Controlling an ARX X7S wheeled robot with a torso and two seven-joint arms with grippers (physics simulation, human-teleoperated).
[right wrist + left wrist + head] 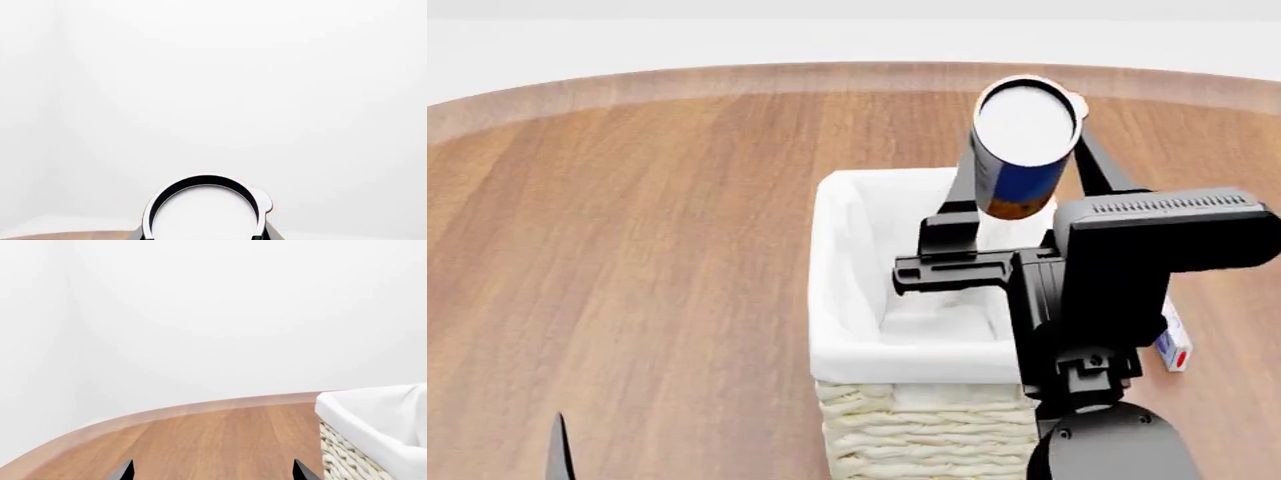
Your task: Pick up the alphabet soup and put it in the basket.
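Note:
The alphabet soup point(1024, 150), a can with a white lid, blue label and orange band at its bottom, is held upright in my right gripper point(1028, 170), high above the basket's far right part. Its white lid point(203, 212) fills the bottom of the right wrist view. The basket point(841, 290) is cream wicker with a white liner and stands at the table's middle; its corner shows in the left wrist view point(373, 435). My left gripper point(212, 471) is open and empty, low over the wood to the basket's left; one fingertip point(558, 450) shows in the head view.
The round wooden table point(627, 220) has its curved far edge near the white wall point(200, 315). A small white, blue and red box point(1172, 345) lies on the table right of the basket, partly behind my right arm.

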